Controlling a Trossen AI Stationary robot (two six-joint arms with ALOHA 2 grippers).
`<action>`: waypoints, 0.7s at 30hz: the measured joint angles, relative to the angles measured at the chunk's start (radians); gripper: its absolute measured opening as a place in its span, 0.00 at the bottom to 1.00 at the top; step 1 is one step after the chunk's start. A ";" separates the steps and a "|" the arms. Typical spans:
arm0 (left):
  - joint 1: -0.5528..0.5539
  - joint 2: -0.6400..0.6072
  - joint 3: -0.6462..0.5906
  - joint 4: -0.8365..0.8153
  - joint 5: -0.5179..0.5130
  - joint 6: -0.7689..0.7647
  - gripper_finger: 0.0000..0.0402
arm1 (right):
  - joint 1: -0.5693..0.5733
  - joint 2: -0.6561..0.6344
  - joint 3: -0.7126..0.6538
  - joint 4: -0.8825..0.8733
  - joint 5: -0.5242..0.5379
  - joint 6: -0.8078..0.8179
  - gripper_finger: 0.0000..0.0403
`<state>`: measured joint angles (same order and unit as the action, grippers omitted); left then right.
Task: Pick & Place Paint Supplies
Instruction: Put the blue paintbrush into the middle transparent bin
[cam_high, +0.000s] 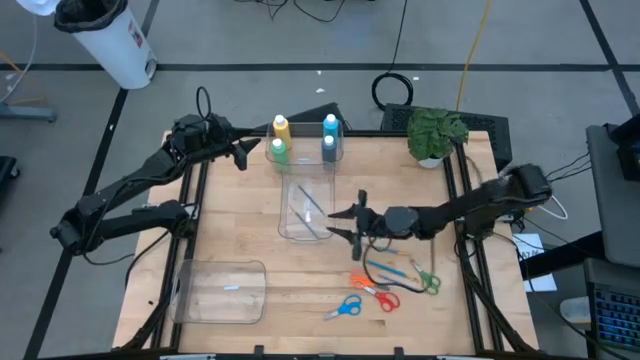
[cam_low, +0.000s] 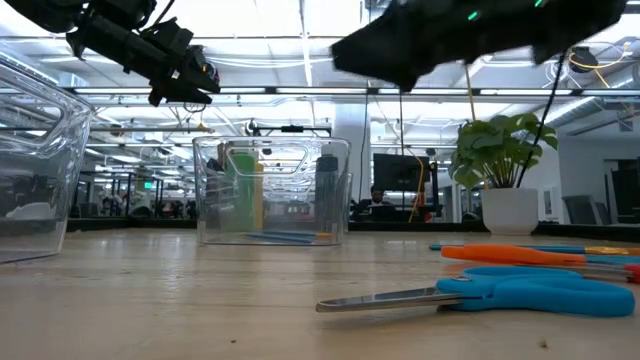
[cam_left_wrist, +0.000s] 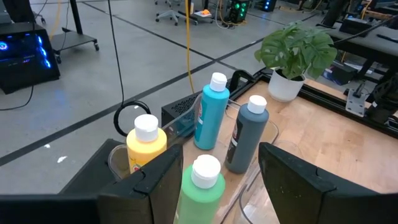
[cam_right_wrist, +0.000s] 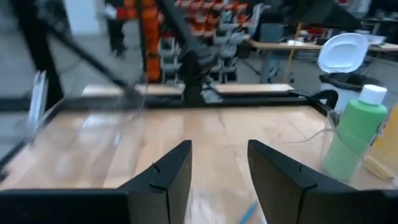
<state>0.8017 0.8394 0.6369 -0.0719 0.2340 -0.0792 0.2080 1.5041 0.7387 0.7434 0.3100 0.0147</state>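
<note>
Four white-capped paint bottles stand in a clear bin at the far end: yellow (cam_high: 280, 127), green (cam_high: 278, 150), light blue (cam_high: 330, 125) and grey-blue (cam_high: 328, 147). Two brushes lie on the floor of a second clear bin, in front of the bottles' bin. More brushes (cam_high: 396, 270) lie on the table to the brush bin's right. My left gripper (cam_high: 244, 152) is open, level, just left of the green bottle (cam_left_wrist: 202, 186), which shows ahead between its fingers. My right gripper (cam_high: 342, 224) hangs open at the brush bin's right wall, above the table, with nothing between its fingers (cam_right_wrist: 217, 174).
Orange (cam_high: 375, 293), blue (cam_high: 343, 308) and green (cam_high: 428, 283) scissors lie near the table's front right. A third clear bin (cam_high: 222, 290) sits at the front left. A potted plant (cam_high: 435, 132) stands at the far right corner.
</note>
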 joint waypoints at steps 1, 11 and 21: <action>0.000 0.000 0.000 0.000 0.000 0.000 0.53 | 0.014 -0.040 0.000 -0.068 0.000 -0.006 0.37; 0.000 0.000 0.000 0.000 0.000 0.000 0.53 | 0.162 -0.337 0.000 -0.679 0.000 0.060 0.36; 0.000 0.000 0.000 0.000 0.000 0.000 0.53 | 0.268 -0.428 0.000 -1.055 0.002 0.211 0.36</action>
<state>0.8014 0.8394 0.6369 -0.0719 0.2342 -0.0792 0.4759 1.0756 0.7387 -0.3118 0.3115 0.2256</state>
